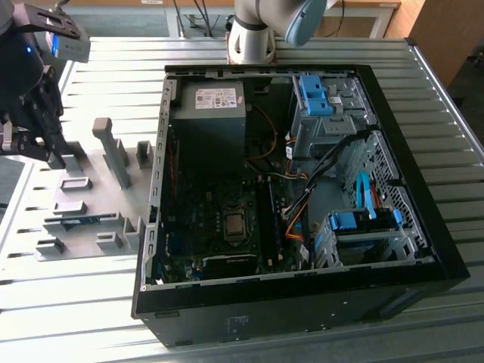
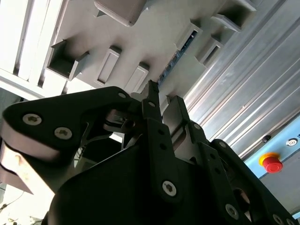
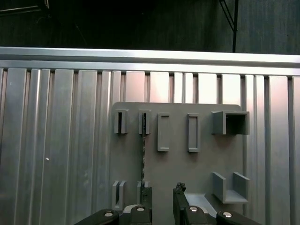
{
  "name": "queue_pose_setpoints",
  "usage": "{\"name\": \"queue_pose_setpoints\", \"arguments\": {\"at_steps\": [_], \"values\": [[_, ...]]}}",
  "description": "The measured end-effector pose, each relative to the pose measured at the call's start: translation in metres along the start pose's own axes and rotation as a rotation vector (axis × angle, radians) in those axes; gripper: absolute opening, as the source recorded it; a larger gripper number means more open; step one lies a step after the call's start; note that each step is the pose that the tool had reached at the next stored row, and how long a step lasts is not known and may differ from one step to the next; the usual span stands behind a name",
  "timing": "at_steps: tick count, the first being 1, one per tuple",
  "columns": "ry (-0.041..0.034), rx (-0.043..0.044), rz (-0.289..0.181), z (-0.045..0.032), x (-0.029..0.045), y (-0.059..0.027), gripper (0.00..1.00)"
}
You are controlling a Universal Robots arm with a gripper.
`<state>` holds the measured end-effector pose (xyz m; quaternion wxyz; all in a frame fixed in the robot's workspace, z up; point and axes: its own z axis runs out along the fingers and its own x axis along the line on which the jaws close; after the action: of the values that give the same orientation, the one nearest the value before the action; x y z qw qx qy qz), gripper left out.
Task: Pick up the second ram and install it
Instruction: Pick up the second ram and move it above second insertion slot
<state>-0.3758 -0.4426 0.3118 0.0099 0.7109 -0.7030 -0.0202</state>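
Locate the gripper [image 1: 36, 147] at the exterior view's left, suspended above one end of the grey fixture plate [image 1: 94, 198] and clear of its surface. Read the jaws as spread apart. In the first wrist view, see both dark fingertips [image 3: 179, 200] with a plain gap between them and bare plate showing through that gap. Confirm likewise in the second wrist view: two fingertips [image 2: 151, 96] parted, nothing clamped. Holds nothing. Touches nothing visible.

Find the second ram [image 1: 76, 220] on the fixture plate, standing on its long edge, a thin blue strip in the exterior view. In the first wrist view, trace the ram [image 3: 142, 157] edge-on as a thin dark line running between two pairs of slotted posts [image 3: 144, 123], one pair at each end. Note the line of the stick meeting one fingertip rather than entering the gap. In the second wrist view, pick out the stick [image 2: 177, 55] just beyond the fingertips, seated in its slot. Not gripped, not lifted, not yet in the computer case [image 1: 227, 321].

Find that open case on the slatted aluminium table [image 1: 423, 83], just beside the plate on the exterior view's right. See the motherboard [image 1: 193, 227] inside, well apart from the ram. See the arm's base [image 1: 253, 41] beyond the case's far wall.
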Motion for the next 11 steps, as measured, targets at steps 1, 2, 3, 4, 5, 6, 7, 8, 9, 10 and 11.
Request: {"name": "queue_pose_setpoints", "arguments": {"at_steps": [1,2,3,4,5,6,7,8,9,10,11], "values": [[0.0001,0.0,0.0,0.0009,0.0002,0.0,0.32],[0.0001,-0.0001,0.0,0.0019,0.0006,-0.0001,0.32],[0.0002,0.0,0.0,0.003,0.001,-0.0001,0.32],[0.0001,0.0,0.0,0.004,0.0013,-0.0001,0.32],[0.0002,-0.0001,0.0,0.0049,0.0017,-0.0002,0.32],[0.0004,-0.0003,0.0,0.0057,0.0023,-0.0002,0.32],[0.0002,-0.0002,0.0,0.0066,0.003,-0.0001,0.32],[-0.0011,0.0,0.0,0.0075,0.0043,0.0,0.32],[-0.0026,-0.0001,0.0,0.0083,0.0058,0.0003,0.32],[-0.0031,0.0001,0.0,0.0095,0.0072,0.0007,0.32],[-0.0048,0.0001,0.0,0.0105,0.0085,0.0014,0.32]]}}
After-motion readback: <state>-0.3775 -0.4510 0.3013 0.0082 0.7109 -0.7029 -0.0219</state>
